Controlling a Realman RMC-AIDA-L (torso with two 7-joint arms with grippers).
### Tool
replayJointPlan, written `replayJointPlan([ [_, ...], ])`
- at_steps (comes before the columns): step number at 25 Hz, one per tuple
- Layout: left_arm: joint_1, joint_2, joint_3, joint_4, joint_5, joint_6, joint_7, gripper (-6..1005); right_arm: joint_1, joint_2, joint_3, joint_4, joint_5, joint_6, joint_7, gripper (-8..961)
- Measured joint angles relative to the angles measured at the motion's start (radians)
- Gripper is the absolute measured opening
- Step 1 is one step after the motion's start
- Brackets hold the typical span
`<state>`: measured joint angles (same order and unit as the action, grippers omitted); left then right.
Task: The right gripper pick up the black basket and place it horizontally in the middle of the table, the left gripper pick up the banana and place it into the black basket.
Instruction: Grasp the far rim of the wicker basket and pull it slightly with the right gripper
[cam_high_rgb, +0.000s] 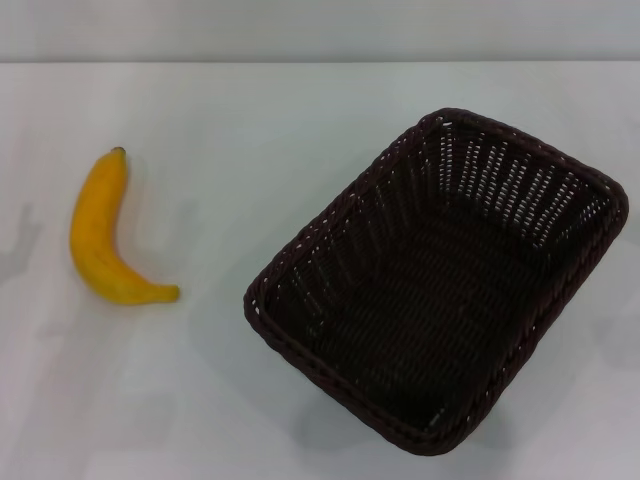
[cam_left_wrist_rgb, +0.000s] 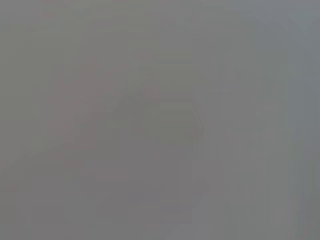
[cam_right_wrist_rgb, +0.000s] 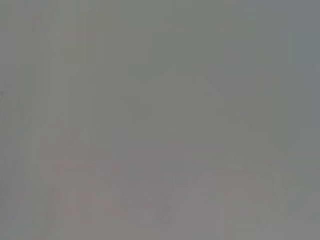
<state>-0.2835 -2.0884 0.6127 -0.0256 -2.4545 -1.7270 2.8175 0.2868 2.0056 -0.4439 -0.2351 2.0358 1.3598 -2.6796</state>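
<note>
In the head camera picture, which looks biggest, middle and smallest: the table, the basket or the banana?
1. The table: it fills nearly the whole view.
2. The black basket.
3. The banana, clearly smallest.

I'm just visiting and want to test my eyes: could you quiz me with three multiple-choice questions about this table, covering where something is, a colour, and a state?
1. Where does the banana lie?
A. on the table, left of the black basket
B. inside the basket
C. right of the basket

2. What colour is the banana?
A. green
B. yellow-orange
C. brown

3. What does the basket hold?
A. a banana
B. a cup
C. nothing

Answers: 1 A, it rests on white tabletop apart from the basket. 2 B, its skin shows it. 3 C, only bare weave shows inside.
</note>
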Motion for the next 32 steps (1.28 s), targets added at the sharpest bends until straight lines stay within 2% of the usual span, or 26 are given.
replayJointPlan([
  [10, -0.002, 0.001, 0.004, -0.001, 0.002, 0.000, 0.000, 861, -0.011, -0.002, 0.002, -0.012, -0.001, 0.008, 0.047, 781],
  [13, -0.002, 0.001, 0.001, -0.003, 0.002, -0.007, -0.013, 861, -0.012, -0.002, -0.023, -0.065, -0.022, 0.003, 0.100, 777],
  [17, -0.009, 0.001, -0.002, -0.004, -0.005, -0.012, -0.046, 861, -0.021, -0.006, -0.095, -0.257, -0.153, -0.049, 0.366, 772],
  [23, -0.016, 0.001, -0.002, -0.004, -0.003, -0.005, -0.065, 861, 0.012, -0.018, -0.146, -0.635, -0.478, -0.065, 0.895, 764],
  [30, -0.015, 0.003, -0.002, 0.004, -0.005, -0.017, -0.102, 861, 0.146, -0.070, -0.209, -0.951, -0.848, 0.023, 1.398, 754],
  [32, -0.013, 0.004, -0.002, 0.006, -0.005, -0.023, -0.114, 861, 0.203, -0.093, -0.249, -1.016, -0.965, 0.068, 1.538, 752],
])
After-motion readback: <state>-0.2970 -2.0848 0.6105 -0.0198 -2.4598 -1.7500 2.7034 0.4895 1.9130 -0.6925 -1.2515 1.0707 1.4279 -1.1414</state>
